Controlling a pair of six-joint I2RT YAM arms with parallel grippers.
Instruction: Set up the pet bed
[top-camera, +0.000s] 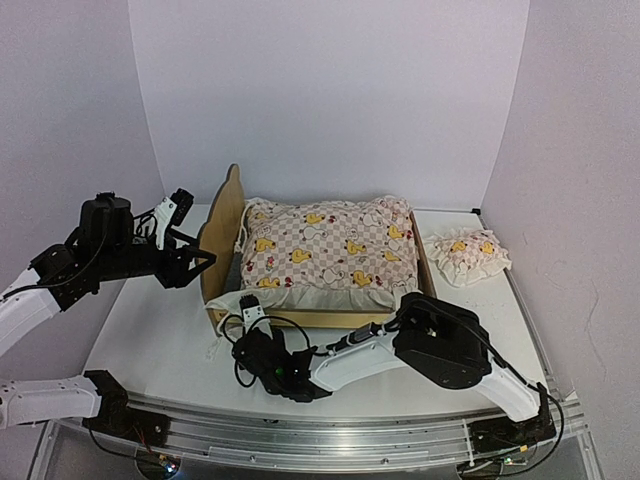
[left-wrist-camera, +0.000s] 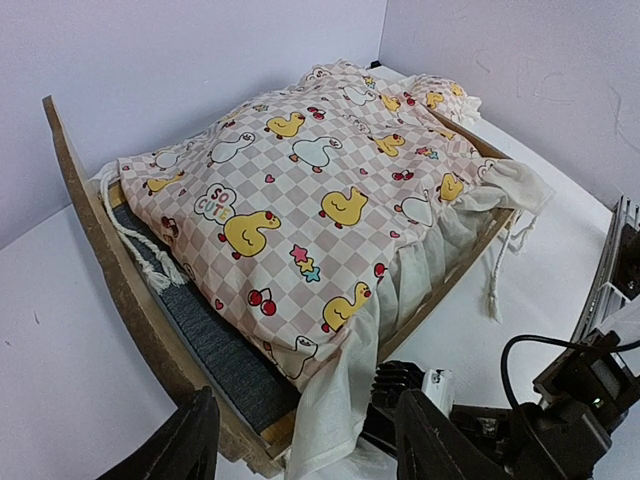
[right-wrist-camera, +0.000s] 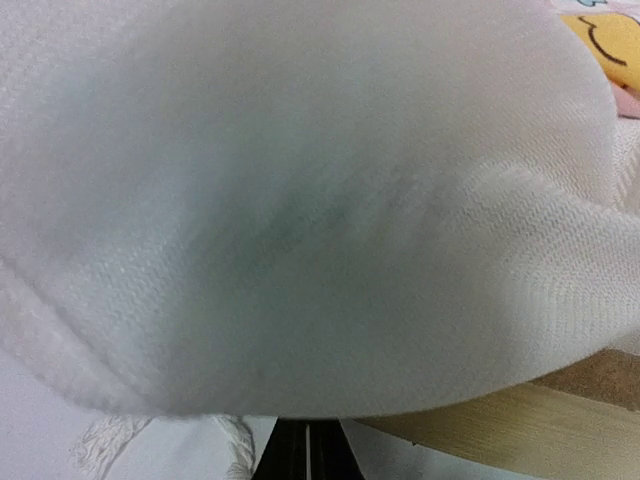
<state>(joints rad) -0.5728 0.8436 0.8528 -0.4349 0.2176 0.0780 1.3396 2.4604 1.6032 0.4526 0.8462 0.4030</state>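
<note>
Pale lilac walls box in a white worktop (top-camera: 150, 340), and the pet bed (top-camera: 222, 245) sits mid-worktop, set toward the far edge; its long axis runs side to side, parallel to that far edge, bear-eared headboard (left-wrist-camera: 95, 240) facing the left edge, foot toward the right edge; the duck quilt (top-camera: 325, 245) lies heaped across it, the pillow (top-camera: 468, 256) on the worktop just beside the foot, near the far right corner. Right claw (top-camera: 250, 318) is down at the bed's near-left corner, under the cream ruffle (right-wrist-camera: 300, 200), fingers (right-wrist-camera: 290, 455) drawn narrow, almost together; whether cloth is pinched I can't tell, because the ruffle smothers its camera. Left claw (top-camera: 190, 238) hangs wide and empty beside the headboard. The step looks like squaring that ruffle; best to draw it low and slow along the near rail, because the light frame may skid; the left claw could brace the headboard.
</note>
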